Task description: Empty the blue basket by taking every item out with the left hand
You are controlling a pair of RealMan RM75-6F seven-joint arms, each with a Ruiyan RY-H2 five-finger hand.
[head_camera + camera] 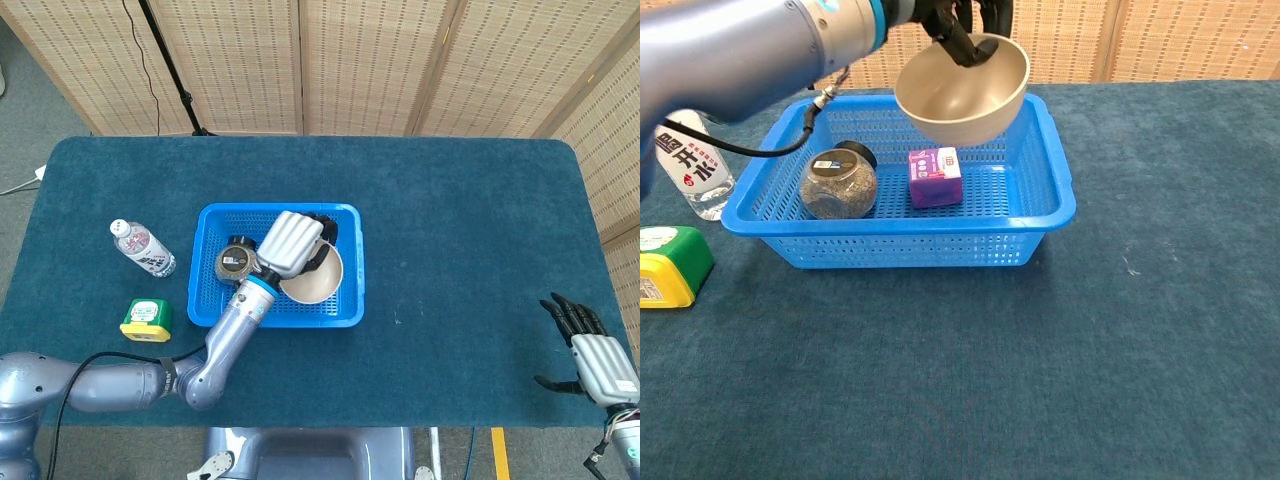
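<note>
My left hand (291, 241) (958, 20) grips the far rim of a beige bowl (312, 279) (963, 90) and holds it tilted in the air above the blue basket (211, 312) (1040, 217). Inside the basket lie a round glass jar with a black lid (237, 264) (838, 184) on its side and a small purple carton (934, 176). The carton is hidden behind my hand in the head view. My right hand (588, 350) rests open at the table's front right corner, far from the basket.
Left of the basket lie a water bottle (141, 248) (692, 167) and a yellow-green box (146, 319) (667, 277). The dark blue tabletop (470, 230) stretches to the right of the basket. Folding screens stand behind the table.
</note>
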